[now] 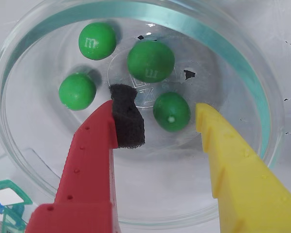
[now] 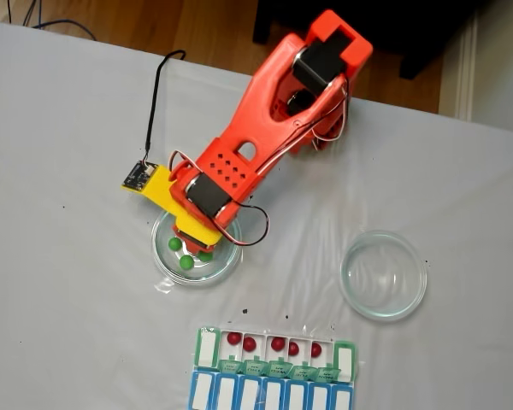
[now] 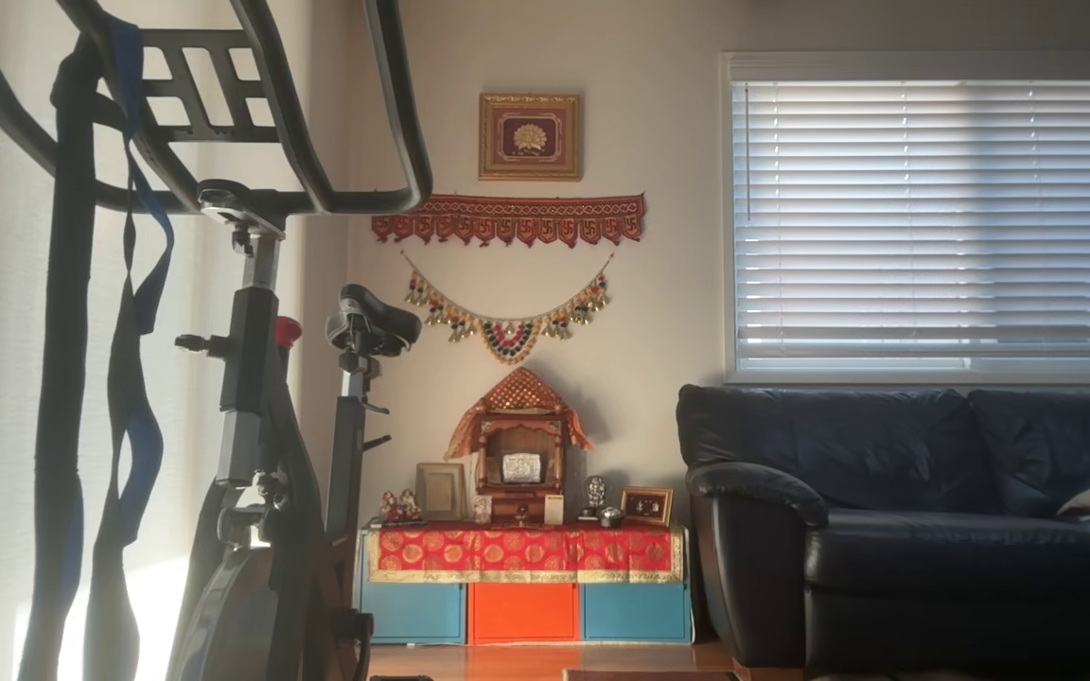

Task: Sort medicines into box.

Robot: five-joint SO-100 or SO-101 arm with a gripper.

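Hovering over a round clear glass dish [image 1: 262, 92], our red-and-yellow two-finger gripper [image 1: 157, 114] stood spread apart, grasping nothing. One glossy green ball [image 1: 171, 111] lay between its fingertips, three more just beyond. We saw five red balls [image 2: 276, 344] in the green-and-white pill organizer [image 2: 205, 348], well apart.

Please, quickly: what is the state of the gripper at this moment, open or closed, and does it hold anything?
Gripper: open, holding nothing; a small round green ball lies between its fingers inside the round clear glass dish.
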